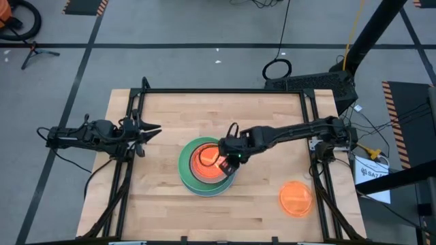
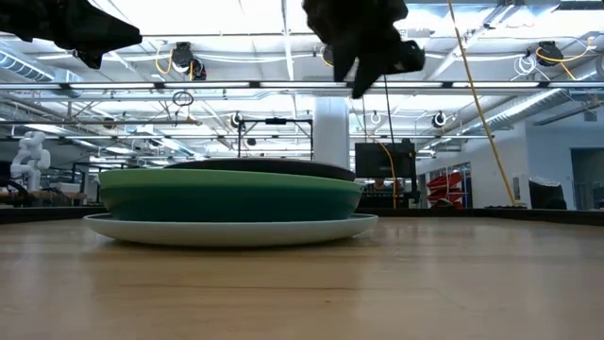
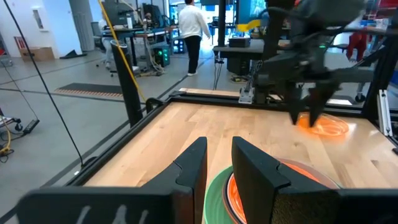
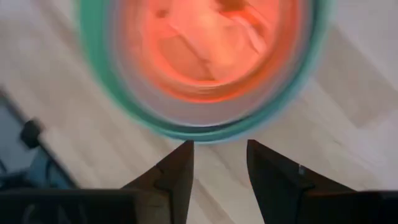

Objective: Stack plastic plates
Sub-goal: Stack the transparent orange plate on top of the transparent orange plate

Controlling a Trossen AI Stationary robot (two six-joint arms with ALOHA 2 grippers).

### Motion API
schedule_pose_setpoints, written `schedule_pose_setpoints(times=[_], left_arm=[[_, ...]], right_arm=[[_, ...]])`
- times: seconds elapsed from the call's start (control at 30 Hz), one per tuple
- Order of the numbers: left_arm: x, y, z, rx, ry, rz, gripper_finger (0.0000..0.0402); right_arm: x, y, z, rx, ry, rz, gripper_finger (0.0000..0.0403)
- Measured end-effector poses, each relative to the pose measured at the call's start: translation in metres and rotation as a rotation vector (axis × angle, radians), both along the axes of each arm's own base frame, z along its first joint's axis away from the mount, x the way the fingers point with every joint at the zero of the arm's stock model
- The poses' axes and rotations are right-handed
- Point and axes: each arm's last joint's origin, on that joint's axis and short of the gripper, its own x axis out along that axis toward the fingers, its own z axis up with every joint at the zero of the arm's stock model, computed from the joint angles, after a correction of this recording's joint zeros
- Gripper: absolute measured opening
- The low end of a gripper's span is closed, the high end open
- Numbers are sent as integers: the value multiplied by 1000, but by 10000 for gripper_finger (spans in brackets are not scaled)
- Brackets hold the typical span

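High view shows your right claw [image 1: 225, 158] over the stack of plastic plates [image 1: 208, 166] near the middle of the surface [image 1: 163, 211]. Its own wrist view looks straight down past two dark fingers standing apart with nothing between them, and the low view has it hanging clear above the pile, touching nothing. Judging by that, the orange plate [image 1: 206, 158] on top is already seated and the claw is free.

Below that top plate you can see a dark grey rim, then light green and dark teal, with a pale wide plate at the bottom resting on the wood. In the low view the pile sits level, edges roughly concentric.

One translucent orange plate [image 1: 296, 198] lies alone toward the front right corner, well apart from the stack. That is likely your next pick. To do it well, lift straight up before you swing across, so a finger does not catch the stack's rim. Approach the lone plate at its edge, since it lies flat and thin; a shallow angle under the lip should grip better than a push from above, which could slide it.

Your left claw [image 1: 139, 131] waits at the left edge of the surface, fingers a little apart, empty.
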Motion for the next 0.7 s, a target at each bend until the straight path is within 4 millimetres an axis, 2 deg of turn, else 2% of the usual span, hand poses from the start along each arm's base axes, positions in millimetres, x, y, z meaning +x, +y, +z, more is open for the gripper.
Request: schedule_pose_setpoints(times=[0.1,0.27,0.5,0.7], left_arm=[[0,0,0,0,0,0,83],[0,0,0,3,1,0,83],[0,0,0,3,2,-1,83],[0,0,0,-8,-1,0,83]], right_arm=[[-6,-10,-4,11,97,-90,141],[-21,-10,-6,37,259,-194,141],[-45,23,-6,-1,469,-301,141],[-58,60,-6,-18,505,-373,141]])
